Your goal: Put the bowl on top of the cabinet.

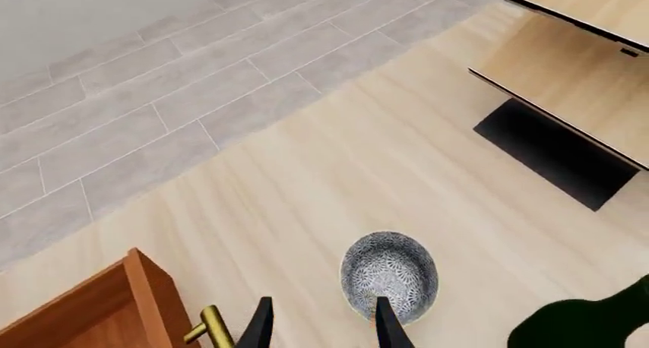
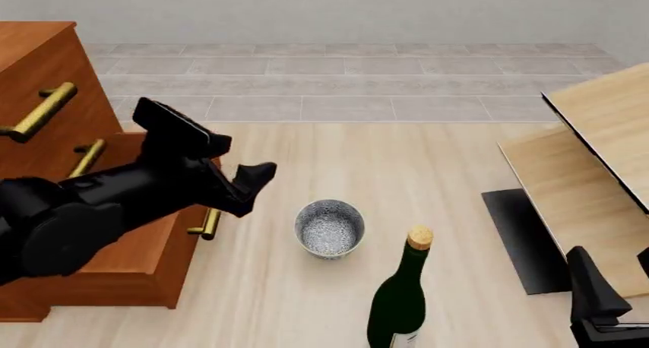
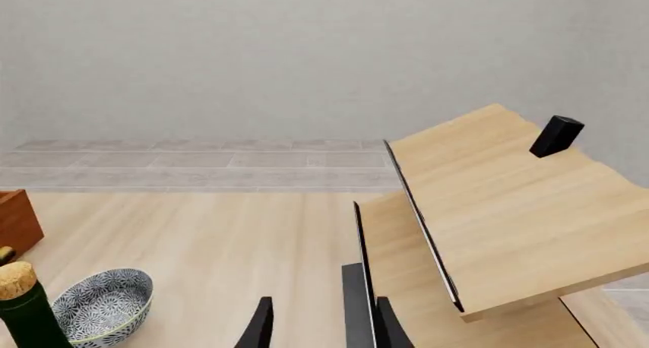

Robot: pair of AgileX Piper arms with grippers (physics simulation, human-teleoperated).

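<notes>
A pale light-wood worktop (image 2: 426, 173) carries everything, ending at a grey tiled floor (image 2: 335, 82) beyond. The bowl (image 2: 330, 228) sits upright near the middle. Just beside it, nearer the camera, stands a dark green corked bottle (image 2: 399, 302). The reddish-brown cabinet (image 2: 56, 82) stands on the left, its brass handles facing the bowl. On the right stand tilted light-wood panels (image 2: 598, 166) over a black base (image 2: 519, 238).

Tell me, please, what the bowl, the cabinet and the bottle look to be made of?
The bowl looks like glazed ceramic: a fine grey-white speckled pattern covers it inside and out. The cabinet looks like reddish-brown wood with a smooth finish, and its bar handles look like brass, yellow and shiny. The bottle looks like dark green glass with a cork stopper. These are renders, so all of this is judged by look alone.
</notes>
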